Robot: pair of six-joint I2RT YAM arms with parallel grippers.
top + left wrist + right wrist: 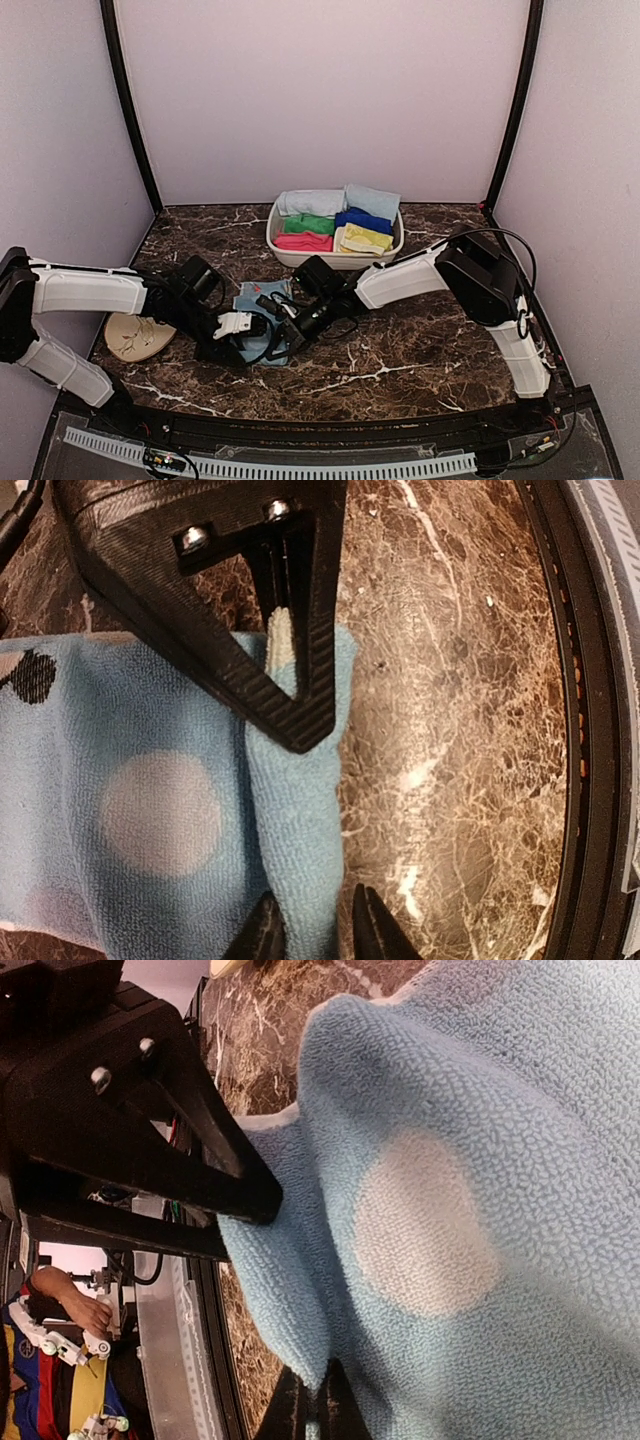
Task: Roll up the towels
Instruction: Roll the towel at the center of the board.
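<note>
The medium blue towel with cream spots (258, 298) lies on the marble table between both arms. Its near edge is lifted into a fold (298, 830). My left gripper (246, 347) is closing on one end of that fold, with the cloth between its fingertips (268, 935) in the left wrist view. My right gripper (291, 334) is shut on the other end, pinching the thin cloth edge (300, 1300). The right gripper's finger (300, 670) shows across the fold in the left wrist view. Two pale blue rolls (310, 203) lie at the back of the basin.
A white basin (285, 250) at the back holds green, pink, dark blue and yellow rolled towels. A round beige plate (138, 335) lies to the left under the left arm. The table's black front rail (590, 730) runs close to the fold.
</note>
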